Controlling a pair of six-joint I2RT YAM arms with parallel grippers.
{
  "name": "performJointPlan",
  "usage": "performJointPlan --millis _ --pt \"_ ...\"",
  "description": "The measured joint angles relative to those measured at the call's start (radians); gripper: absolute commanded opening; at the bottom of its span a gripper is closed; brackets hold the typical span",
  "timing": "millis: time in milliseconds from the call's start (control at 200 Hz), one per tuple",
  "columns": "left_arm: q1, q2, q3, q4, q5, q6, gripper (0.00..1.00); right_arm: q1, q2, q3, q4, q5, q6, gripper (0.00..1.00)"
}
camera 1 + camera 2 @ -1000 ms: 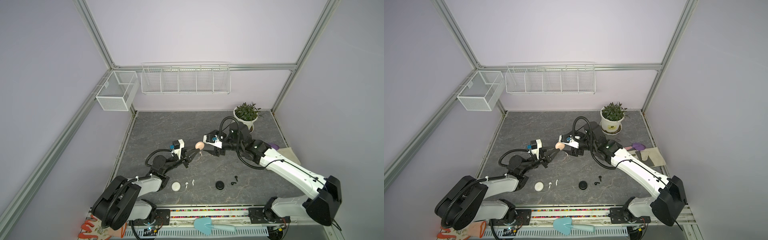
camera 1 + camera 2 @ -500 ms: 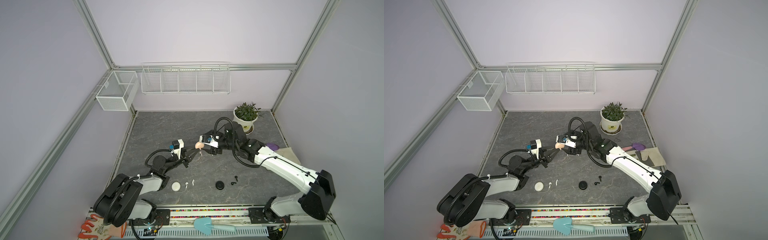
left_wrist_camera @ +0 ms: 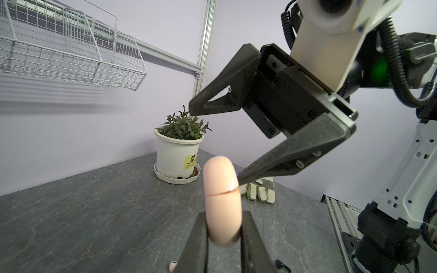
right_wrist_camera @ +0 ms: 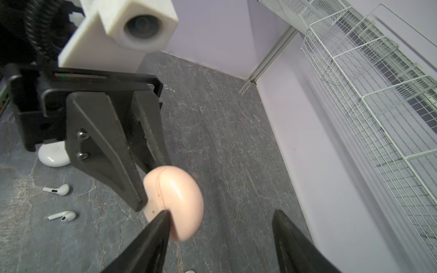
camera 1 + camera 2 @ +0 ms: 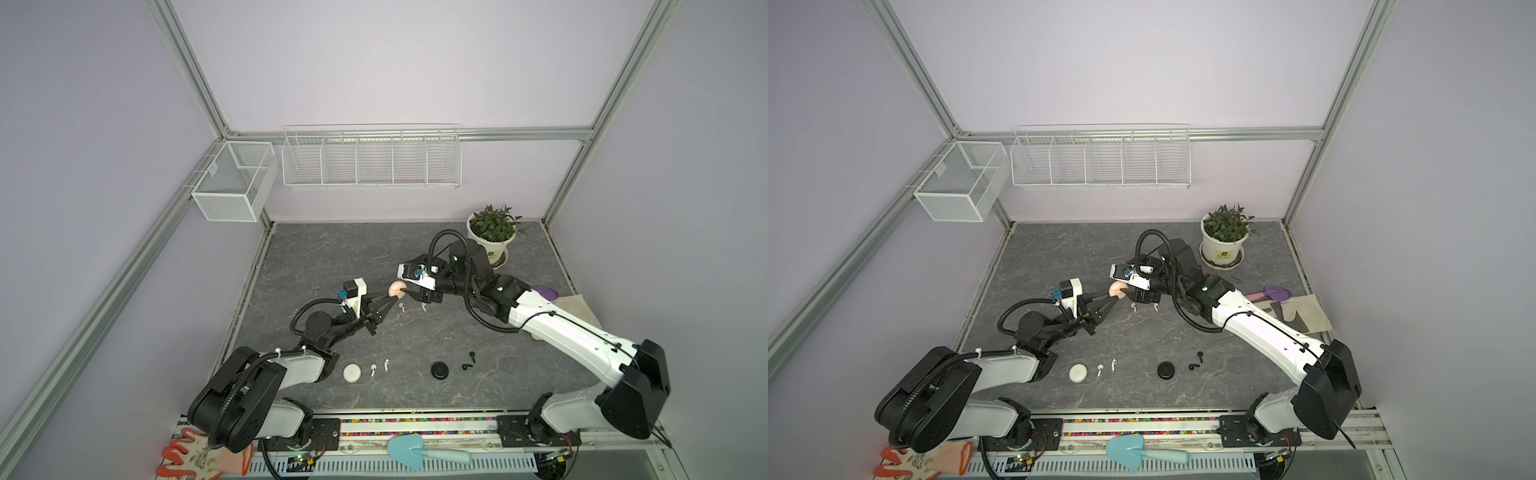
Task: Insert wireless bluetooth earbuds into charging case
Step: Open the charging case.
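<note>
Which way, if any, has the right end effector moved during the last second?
Yes: the right end effector has shifted slightly away from the plant pot, toward the pink case.

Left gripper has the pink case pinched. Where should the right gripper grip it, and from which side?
Probably the free half of the pink case beyond its seam, coming from opposite the left gripper, whose fingers cover the other half. The right gripper stands open there, one tip near the seam.
</note>
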Motion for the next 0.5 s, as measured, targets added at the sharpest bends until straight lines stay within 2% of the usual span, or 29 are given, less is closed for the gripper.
performJointPlan --millis 500 --pt "-0.003 -0.002 -0.016 0.001 0.023 -0.006 0.0 0.0 0.029 0.029 0.04 0.077 0.026 0.73"
